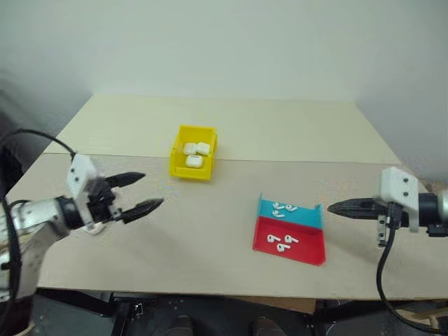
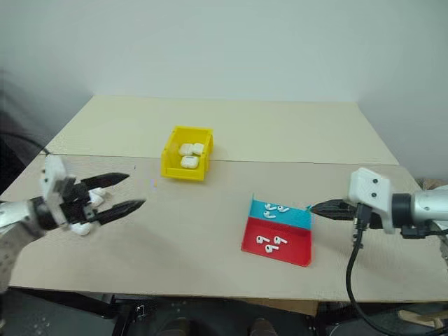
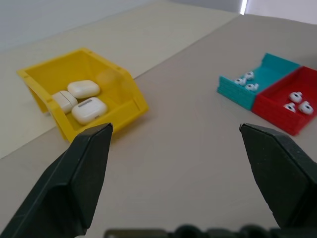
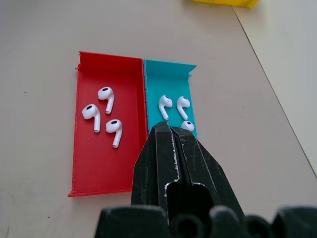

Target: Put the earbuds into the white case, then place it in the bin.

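Earbuds point(image 4: 106, 116) in tray point(image 4: 81, 163) — no readable markings.

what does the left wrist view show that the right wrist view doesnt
Left wrist view alone: the inside of the yellow bin with three white cases lying in it, seen beyond one of the open left hand fingers.

Right wrist view alone: the shut right hand over the tray, and a clear count of earbuds, three in the red half and three in the teal.

Both: the red-and-teal tray with earbuds, the tan table, and the bin, just its edge in the right wrist view.
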You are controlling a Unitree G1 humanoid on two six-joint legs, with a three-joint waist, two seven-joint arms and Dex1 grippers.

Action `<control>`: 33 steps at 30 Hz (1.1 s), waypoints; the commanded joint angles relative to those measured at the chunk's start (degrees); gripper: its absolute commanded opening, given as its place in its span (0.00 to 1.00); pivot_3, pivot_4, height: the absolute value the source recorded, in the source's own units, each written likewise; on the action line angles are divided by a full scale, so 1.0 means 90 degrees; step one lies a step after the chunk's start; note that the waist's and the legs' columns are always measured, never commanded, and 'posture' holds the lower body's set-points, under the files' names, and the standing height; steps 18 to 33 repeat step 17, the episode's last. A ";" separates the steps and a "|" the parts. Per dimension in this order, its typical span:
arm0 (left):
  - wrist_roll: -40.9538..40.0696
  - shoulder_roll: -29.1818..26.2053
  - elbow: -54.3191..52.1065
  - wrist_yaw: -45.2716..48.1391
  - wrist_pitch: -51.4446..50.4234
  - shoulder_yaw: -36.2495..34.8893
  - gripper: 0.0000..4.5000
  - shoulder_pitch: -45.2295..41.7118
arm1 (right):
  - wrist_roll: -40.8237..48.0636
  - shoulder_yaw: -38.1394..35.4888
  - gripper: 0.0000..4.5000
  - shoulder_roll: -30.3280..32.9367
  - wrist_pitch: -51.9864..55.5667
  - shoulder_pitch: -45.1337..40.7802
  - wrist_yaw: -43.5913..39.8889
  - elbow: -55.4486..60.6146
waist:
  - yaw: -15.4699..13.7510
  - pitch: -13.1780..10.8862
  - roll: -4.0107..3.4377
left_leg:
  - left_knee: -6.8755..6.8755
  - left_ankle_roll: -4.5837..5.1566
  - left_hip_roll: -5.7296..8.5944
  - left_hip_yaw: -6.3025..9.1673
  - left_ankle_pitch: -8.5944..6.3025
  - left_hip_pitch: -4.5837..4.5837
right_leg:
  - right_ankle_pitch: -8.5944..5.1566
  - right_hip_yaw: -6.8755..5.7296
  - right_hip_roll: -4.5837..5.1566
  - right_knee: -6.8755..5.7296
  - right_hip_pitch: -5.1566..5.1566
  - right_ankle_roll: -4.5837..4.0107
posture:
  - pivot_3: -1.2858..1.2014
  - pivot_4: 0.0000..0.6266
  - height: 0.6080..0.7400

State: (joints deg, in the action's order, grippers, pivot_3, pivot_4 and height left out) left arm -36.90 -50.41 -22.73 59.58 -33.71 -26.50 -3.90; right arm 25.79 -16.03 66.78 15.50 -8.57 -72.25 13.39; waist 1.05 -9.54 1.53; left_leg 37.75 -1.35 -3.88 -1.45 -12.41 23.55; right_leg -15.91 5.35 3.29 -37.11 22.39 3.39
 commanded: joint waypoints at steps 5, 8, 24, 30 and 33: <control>-0.0344 -0.0470 -0.0657 0.0889 0.0148 -0.1628 0.99 0.1324 | -0.0197 -0.0515 0.00 0.0227 -0.1155 0.0191 -0.0964 -0.0788 | -0.0023 -0.0001 0.0001 | -0.0004 0.0003 -0.0002 -0.0007 -0.0002 -0.0007 | -0.0004 0.0001 0.0002 0.0001 -0.0003 -0.0004 | 0.52 0.24 1.00; -0.0375 -0.0424 -0.0777 0.0825 0.0146 -0.1815 0.99 0.1497 | -0.0338 -0.0413 0.00 0.0217 -0.1296 0.0140 -0.0970 -0.0919 | -0.0020 -0.0001 0.0000 | -0.0004 0.0003 -0.0002 -0.0008 -0.0002 -0.0018 | -0.0004 0.0002 0.0002 0.0001 -0.0010 -0.0004 | 0.52 0.24 1.00; -0.0506 -0.0309 -0.1043 0.0651 0.0192 -0.1915 0.99 0.1810 | -0.0411 -0.0203 0.00 0.0152 -0.1264 -0.0153 -0.0922 -0.0957 | 0.0014 -0.0001 0.0000 | -0.0013 0.0003 -0.0005 -0.0016 -0.0002 -0.0025 | -0.0007 0.0011 0.0000 0.0000 -0.0007 -0.0007 | 0.52 0.24 1.00; -0.0506 -0.0309 -0.1043 0.0651 0.0192 -0.1915 0.99 0.1810 | -0.0411 -0.0203 0.00 0.0152 -0.1264 -0.0153 -0.0922 -0.0957 | 0.0014 -0.0001 0.0000 | -0.0013 0.0003 -0.0005 -0.0016 -0.0002 -0.0025 | -0.0007 0.0011 0.0000 0.0000 -0.0007 -0.0007 | 0.52 0.24 1.00; -0.0506 -0.0309 -0.1043 0.0651 0.0192 -0.1915 0.99 0.1810 | -0.0411 -0.0203 0.00 0.0152 -0.1264 -0.0153 -0.0922 -0.0957 | 0.0014 -0.0001 0.0000 | -0.0013 0.0003 -0.0005 -0.0016 -0.0002 -0.0025 | -0.0007 0.0011 0.0000 0.0000 -0.0007 -0.0007 | 0.52 0.24 1.00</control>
